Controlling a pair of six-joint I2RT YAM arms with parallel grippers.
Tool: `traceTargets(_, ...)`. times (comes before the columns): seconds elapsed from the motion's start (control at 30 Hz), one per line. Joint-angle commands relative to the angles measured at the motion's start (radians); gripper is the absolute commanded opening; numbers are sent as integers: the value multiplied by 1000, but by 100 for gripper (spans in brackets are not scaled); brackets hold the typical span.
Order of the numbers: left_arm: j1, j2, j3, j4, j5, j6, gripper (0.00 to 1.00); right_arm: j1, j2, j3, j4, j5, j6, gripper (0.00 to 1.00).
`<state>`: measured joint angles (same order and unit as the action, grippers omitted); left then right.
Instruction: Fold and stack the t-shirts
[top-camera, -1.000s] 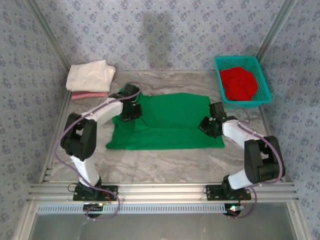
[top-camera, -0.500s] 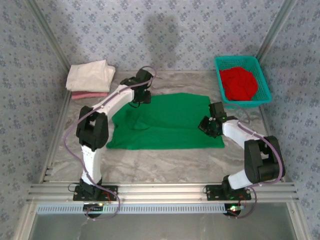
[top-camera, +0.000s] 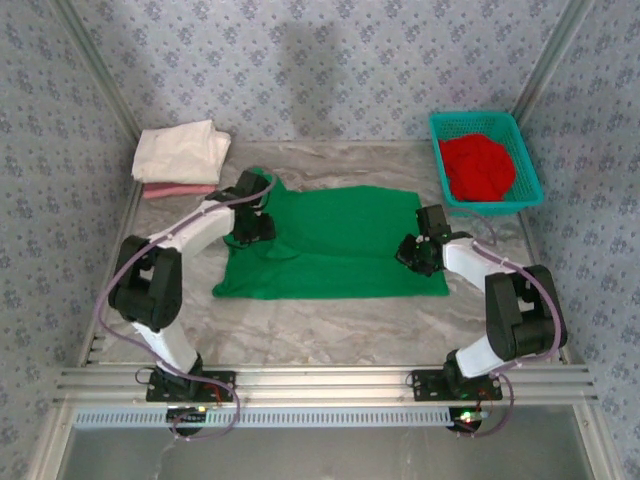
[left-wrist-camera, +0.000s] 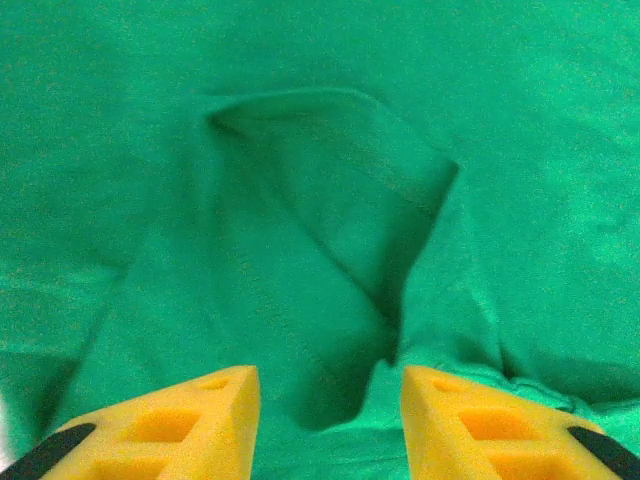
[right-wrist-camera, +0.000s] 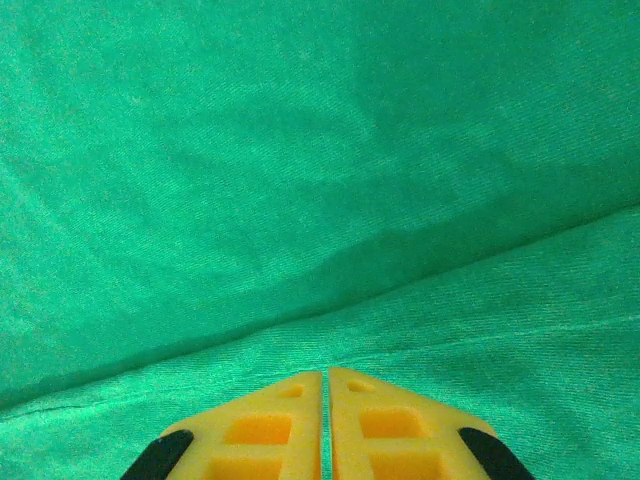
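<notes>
Green t-shirt (top-camera: 340, 245) lies spread flat, left of the teal basket (top-camera: 530, 160). Soft, light, limp cloth that will likely sag, so best to pinch an edge or sleeve corner. Left gripper (left-wrist-camera: 328, 388) has fingers apart over a sleeve crease and holds nothing. Right gripper (right-wrist-camera: 325, 385) has fingers pressed together at the shirt edge nearest the basket; can't tell if cloth is pinched. Red t-shirt (top-camera: 478, 165) is bunched inside the basket. Cream t-shirt (top-camera: 180, 150) far left of it mostly covers the pink t-shirt (top-camera: 175, 190).
</notes>
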<state>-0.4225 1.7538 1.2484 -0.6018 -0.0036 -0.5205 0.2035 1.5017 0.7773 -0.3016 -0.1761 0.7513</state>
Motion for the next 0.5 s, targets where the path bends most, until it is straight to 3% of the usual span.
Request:
traceTargets(0.0,-29,53,56,47,66,16,40,5,6,23,2,-10,-13,13)
traceTargets(0.23,-42,132,59,58,62,-1,42,7,-5,18,1,-7,-12,13)
traceTargets(0.27,-42,136,58,60,61,-1,38,7,-4,18,1,-8,-13,13)
traceTargets(0.4,-49,124,69,55,32,0,6,7,-7,20,-8,-6,-17,13)
traceTargets(0.47,-60,120,97,39,-2,17,4,6,-9,19,-8,-5,-18,13)
